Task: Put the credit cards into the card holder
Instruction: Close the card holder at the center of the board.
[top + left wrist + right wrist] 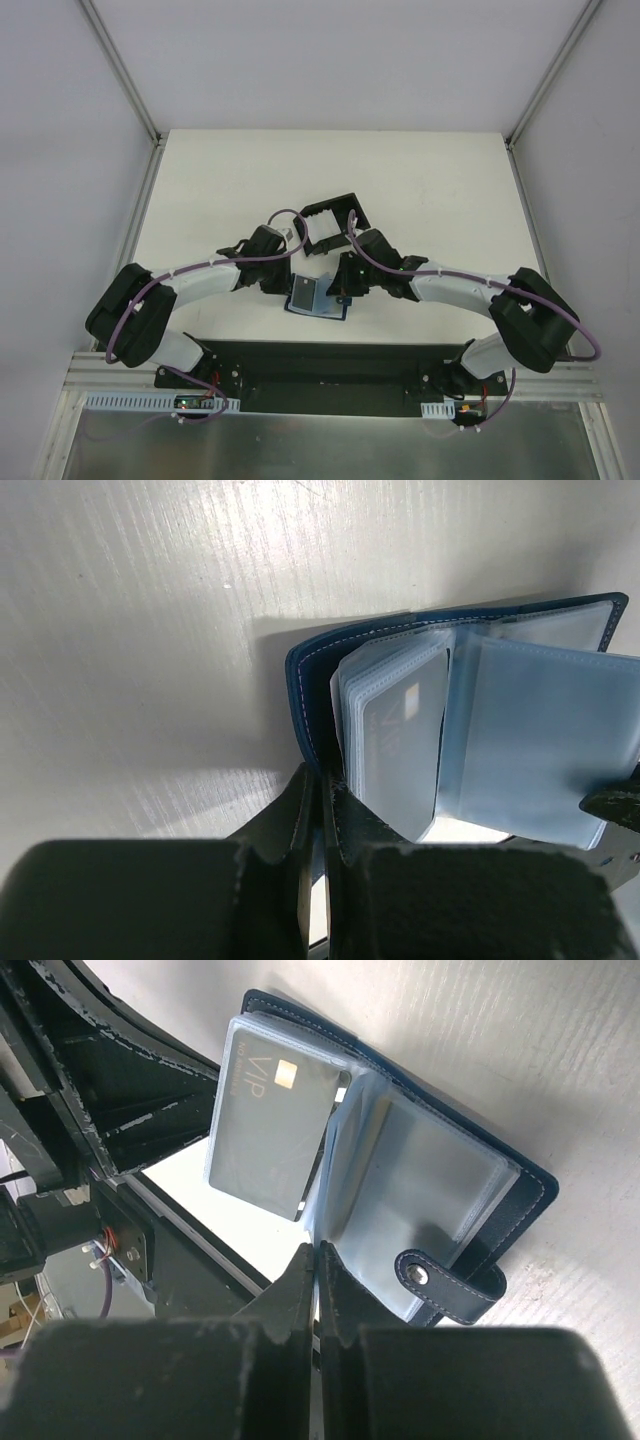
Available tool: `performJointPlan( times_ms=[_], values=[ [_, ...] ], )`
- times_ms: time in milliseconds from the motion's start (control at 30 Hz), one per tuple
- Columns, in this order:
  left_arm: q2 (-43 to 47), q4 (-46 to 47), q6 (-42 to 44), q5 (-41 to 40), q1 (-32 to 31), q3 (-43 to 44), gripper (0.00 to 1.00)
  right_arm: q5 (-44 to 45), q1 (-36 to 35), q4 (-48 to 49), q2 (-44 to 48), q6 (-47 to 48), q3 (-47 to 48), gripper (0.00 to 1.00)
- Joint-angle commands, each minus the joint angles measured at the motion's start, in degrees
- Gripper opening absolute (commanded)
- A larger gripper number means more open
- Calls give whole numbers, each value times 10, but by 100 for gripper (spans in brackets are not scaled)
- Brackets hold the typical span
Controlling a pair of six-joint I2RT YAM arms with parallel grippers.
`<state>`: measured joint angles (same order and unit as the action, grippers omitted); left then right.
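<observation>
On stitched navy card holder (470, 1285) lies grey card (270, 1130).

Counter (420, 180): flat, white, matte, faintly streaked up close. Pale walls on three sides, with metal rails at the corners.

Two things lie directly on it. Card holder (318, 297): dark navy, near the front edge at centre, spread open with its cover flat on the counter. Clear blue-tinted sleeves fan upward and the snap tab hangs off one side. Black tray (330, 225): just behind the holder toward mid-counter, square with raised walls, turned at an angle. Holder and tray are close but apart.
</observation>
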<state>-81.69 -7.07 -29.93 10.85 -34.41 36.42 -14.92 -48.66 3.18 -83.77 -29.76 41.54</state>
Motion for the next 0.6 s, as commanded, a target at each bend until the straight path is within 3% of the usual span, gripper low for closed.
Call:
performJointPlan(
  times_ms=[0,67,200,367,567],
  values=[
    [7,-61,21,-24,3,2,0,-19,-4,28,-1,-3,33,0],
    [7,-60,21,-20,3,4,0,-20,-6,31,-3,-5,39,3],
    [7,-64,23,-20,3,9,0,-11,-6,23,-2,-7,44,23],
    [18,-86,36,-30,3,19,0,19,-3,-22,24,37,43,31],
    [21,-128,80,-38,3,50,0,46,10,-55,74,136,2,33]
  ],
)
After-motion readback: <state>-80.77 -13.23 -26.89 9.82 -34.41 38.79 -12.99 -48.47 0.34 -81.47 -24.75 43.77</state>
